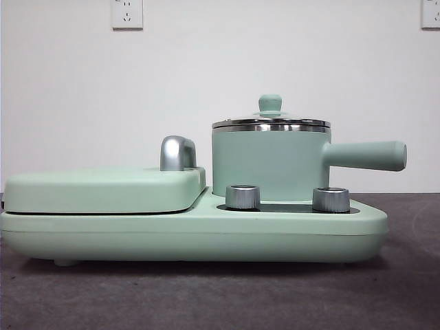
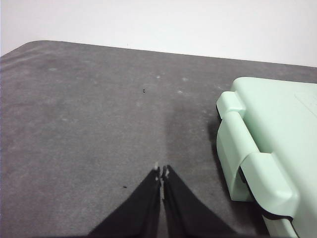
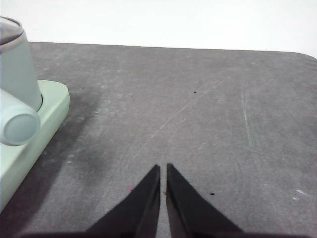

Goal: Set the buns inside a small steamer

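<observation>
The small steamer (image 1: 269, 165), a mint-green round pot with a steel rim, stands on the right half of a mint-green cooker base (image 1: 192, 237). Its glass lid with a green knob (image 1: 270, 104) is on, and its straight handle (image 1: 364, 155) points right. The right wrist view shows the steamer (image 3: 17, 69) and its handle end (image 3: 20, 126) beside my right gripper (image 3: 163, 168), which is shut with nothing in it over bare grey table. My left gripper (image 2: 162, 171) is also shut with nothing in it, off the griddle end of the cooker. The buns are out of view.
A flat mint-green lidded griddle (image 1: 103, 189) with a steel lid handle (image 1: 177, 152) fills the cooker's left half; its corner (image 2: 262, 148) shows in the left wrist view. Two steel dials (image 1: 243, 196) (image 1: 331, 199) face front. Grey table mat (image 3: 198, 114) lies on both sides.
</observation>
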